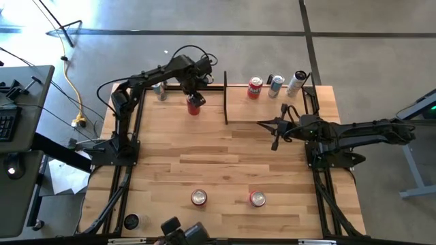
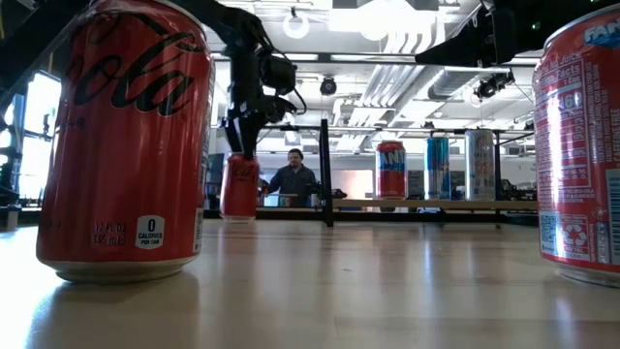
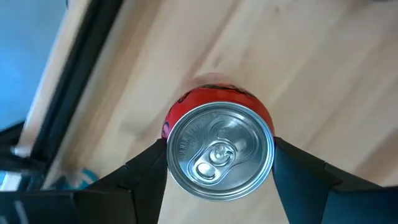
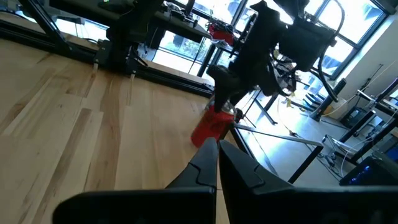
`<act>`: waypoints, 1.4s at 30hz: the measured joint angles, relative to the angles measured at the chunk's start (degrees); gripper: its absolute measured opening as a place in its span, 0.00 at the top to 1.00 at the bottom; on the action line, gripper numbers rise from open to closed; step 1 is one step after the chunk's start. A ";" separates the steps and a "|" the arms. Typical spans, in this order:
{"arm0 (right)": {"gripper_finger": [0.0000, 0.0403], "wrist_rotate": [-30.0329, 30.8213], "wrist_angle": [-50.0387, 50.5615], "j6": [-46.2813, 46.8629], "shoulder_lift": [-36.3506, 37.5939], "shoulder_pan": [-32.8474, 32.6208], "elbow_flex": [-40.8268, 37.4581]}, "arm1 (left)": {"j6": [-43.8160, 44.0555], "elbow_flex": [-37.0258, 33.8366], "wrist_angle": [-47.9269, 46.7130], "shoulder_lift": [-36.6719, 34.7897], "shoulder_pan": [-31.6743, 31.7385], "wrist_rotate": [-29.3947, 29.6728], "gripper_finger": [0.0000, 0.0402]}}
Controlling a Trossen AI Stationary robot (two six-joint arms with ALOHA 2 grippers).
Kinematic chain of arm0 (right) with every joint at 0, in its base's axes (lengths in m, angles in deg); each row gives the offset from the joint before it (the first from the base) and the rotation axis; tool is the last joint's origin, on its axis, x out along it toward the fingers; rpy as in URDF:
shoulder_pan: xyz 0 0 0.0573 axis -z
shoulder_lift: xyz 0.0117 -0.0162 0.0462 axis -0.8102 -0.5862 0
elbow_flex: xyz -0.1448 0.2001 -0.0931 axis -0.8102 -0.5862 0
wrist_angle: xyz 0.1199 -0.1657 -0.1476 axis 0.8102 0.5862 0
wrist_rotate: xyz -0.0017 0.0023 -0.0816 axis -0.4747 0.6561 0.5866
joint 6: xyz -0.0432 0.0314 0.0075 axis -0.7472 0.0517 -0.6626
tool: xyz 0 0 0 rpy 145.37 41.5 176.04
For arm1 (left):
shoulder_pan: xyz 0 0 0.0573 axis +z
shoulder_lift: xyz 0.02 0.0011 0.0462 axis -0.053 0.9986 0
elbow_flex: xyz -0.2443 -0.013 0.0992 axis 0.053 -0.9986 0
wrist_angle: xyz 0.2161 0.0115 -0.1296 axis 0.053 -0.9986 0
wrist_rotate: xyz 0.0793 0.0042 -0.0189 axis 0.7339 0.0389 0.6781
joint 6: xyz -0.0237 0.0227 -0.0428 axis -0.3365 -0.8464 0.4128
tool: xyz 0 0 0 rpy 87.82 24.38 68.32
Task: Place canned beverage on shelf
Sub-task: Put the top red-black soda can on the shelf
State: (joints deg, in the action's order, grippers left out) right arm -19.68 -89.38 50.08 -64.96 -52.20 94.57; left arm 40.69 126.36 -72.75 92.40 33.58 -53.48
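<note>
The left gripper [image 1: 195, 99] is closed on a red can [image 1: 195, 104], held from above near the table's far edge, just on the left side of the black divider panel [image 1: 225, 97]; in the left wrist view the can's silver top [image 3: 220, 152] is seen clamped between the two dark fingers [image 3: 144, 171]; in the low view the red can [image 2: 238, 186] appears at or barely above the tabletop [image 2: 320, 281], and contact cannot be told.

The shelf [image 1: 272, 122] lies to the right of the divider, at the far right of the table; three cans are already placed along its far side: a red one [image 1: 255, 88], a blue-silver one [image 1: 275, 86] and a pale one [image 1: 297, 84]; one slot seems to be left, nearest the divider.

The right gripper [image 1: 275, 128] is parked over the shelf's near edge, fingers drawn together with nothing between them, as shown in the right wrist view [image 4: 216, 155].

Progress is judged as partway: three cans shelved, a fourth gripped but still outside the shelf; it is yet to be carried past the divider and set down beside the red shelved can; two more cans [image 1: 198, 197] [image 1: 257, 198] are left standing near the table's front edge, and another silver can [image 1: 161, 90] is seen behind the left arm; whether those are meant for the shelf cannot be told; a person [image 2: 292, 181] is visible in the room beyond the table.
</note>
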 joint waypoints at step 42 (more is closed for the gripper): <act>1.00 0.01 1.42 4.67 0.02 -0.02 0.03 | 4.30 30.48 -7.26 8.58 -28.30 -4.63 0.43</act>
State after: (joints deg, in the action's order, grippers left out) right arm -19.67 -87.96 54.75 -64.94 -52.22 94.60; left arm 44.99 156.83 -80.01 100.98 5.28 -58.11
